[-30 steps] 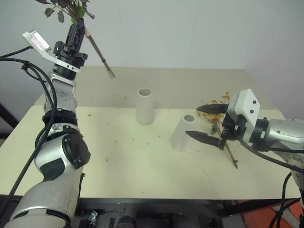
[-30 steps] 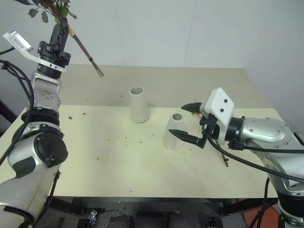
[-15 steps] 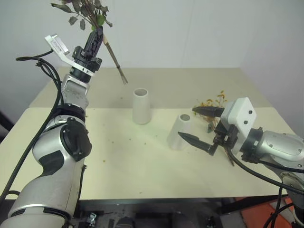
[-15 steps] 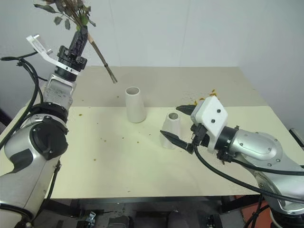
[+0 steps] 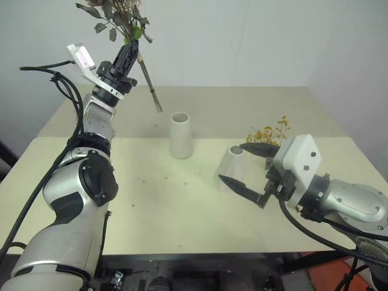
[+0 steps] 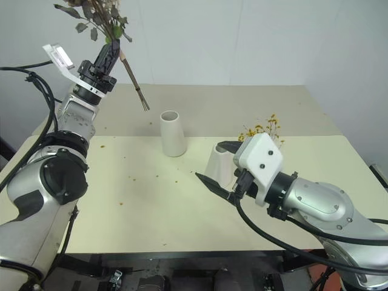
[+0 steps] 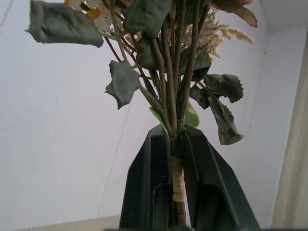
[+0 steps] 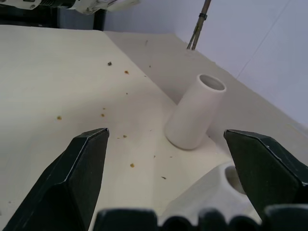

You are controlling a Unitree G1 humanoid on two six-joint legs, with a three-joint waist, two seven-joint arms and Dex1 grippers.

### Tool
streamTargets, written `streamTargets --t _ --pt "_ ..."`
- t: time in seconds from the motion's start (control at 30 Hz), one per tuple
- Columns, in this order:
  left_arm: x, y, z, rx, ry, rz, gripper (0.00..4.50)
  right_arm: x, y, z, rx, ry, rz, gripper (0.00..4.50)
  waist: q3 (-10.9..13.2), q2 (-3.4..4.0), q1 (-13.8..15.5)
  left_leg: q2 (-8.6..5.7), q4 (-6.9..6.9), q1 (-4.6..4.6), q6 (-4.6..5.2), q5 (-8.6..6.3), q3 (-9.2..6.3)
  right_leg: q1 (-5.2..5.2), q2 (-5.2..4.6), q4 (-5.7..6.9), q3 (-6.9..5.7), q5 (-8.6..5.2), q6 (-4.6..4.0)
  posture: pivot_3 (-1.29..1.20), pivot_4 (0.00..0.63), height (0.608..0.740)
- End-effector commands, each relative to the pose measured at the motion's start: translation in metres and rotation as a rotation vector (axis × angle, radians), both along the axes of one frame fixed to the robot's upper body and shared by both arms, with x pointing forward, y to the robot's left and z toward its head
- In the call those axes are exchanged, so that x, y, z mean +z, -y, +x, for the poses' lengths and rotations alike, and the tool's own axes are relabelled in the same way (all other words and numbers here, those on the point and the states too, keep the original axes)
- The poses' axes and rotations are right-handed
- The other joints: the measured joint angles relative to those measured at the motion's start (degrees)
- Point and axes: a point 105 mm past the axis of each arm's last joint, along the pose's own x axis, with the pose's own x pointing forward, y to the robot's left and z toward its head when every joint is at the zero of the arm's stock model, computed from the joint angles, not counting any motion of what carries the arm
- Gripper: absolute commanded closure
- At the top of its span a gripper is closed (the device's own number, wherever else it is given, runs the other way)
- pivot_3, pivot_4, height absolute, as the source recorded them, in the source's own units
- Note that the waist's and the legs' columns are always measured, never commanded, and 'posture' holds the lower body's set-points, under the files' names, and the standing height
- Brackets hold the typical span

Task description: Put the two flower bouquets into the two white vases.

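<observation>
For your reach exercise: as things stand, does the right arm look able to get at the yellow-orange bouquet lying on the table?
Probably not directly. The yellow-orange bouquet lies behind the open right gripper, and the nearer white vase stands beside the gripper, so the arm looks likely to need repositioning.

Two plain matte white vases [image 5: 180, 134] [image 5: 230, 167] stand on a pale cream tabletop [image 5: 163, 206] speckled with brownish-orange crumbs. The raised bouquet [image 7: 169, 72] has grey-green leaves, brown stems and pale sprigs. Near the tabletop's right edge, small blossoms [image 5: 267, 131] are yellow-orange.
</observation>
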Motion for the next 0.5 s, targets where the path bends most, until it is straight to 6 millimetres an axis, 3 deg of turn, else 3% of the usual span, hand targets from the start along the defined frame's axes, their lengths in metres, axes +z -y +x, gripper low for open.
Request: streamTargets --t 0.03,0.5 --pt "0.009 -0.004 -0.002 0.029 0.029 -0.015 4.39 0.008 0.002 -0.008 -0.018 0.041 0.002 0.00 0.00 0.00 -0.02 0.00 0.00 0.00 0.00 0.00 0.00 0.00 0.00 0.00 0.00 0.00 0.00 0.00 0.150 0.740" --pt "-0.001 0.013 0.005 0.026 -0.010 -0.005 4.39 0.005 -0.001 -0.015 -0.020 0.006 0.010 0.00 0.00 0.00 -0.07 0.01 -0.01 0.02 0.00 0.00 0.00 0.01 0.01 0.01 0.00 0.00 0.00 0.00 0.150 0.740"
